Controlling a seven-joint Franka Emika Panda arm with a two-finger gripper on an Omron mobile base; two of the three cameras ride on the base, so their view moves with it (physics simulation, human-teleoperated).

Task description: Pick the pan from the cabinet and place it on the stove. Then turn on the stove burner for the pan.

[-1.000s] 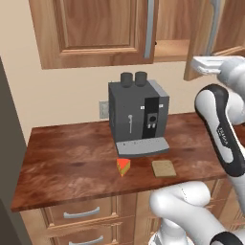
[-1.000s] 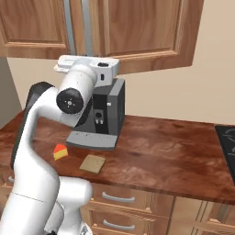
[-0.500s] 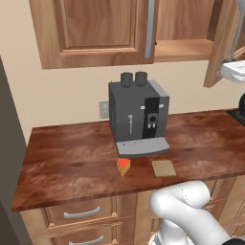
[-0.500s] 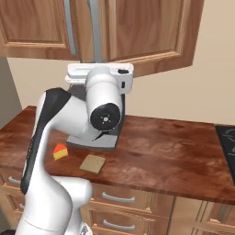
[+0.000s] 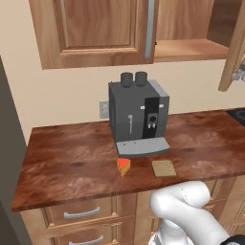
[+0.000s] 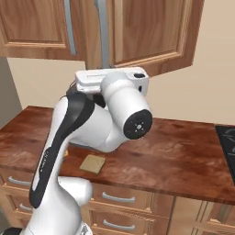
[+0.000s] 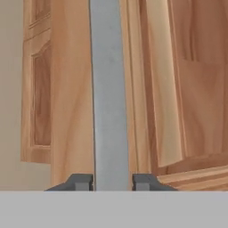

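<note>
Up close, brown raised-panel cabinet (image 7: 67,102) door, fingers (image 7: 80,181) closed on its silver bar handle (image 7: 109,98)

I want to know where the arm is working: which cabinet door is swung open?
The right-hand door of the cabinet, swung out to bare the plain shelf; the left-hand door stays flat and closed. The gripper straddles its silver bar handle.
</note>
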